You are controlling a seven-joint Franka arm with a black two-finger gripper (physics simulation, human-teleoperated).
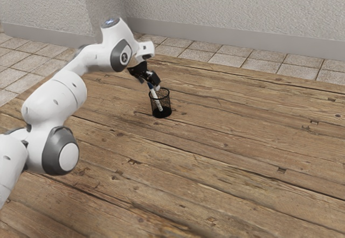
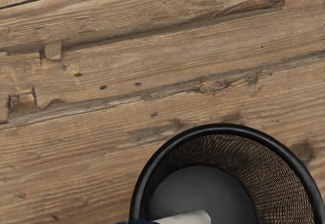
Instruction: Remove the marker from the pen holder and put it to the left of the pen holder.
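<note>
The marker (image 1: 156, 99) is slanted inside the pen holder (image 2: 221, 128), apparently propped by its wall. The hand (image 1: 153, 84) is placed at the raised end, probably because it can be reached there; whether a grip is made cannot be told.

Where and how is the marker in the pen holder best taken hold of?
Probably by the upper end of the marker, coming from above: it stands leaning, with that end sticking out over the rim of the pen holder, while the mesh wall surrounds its lower part.
</note>
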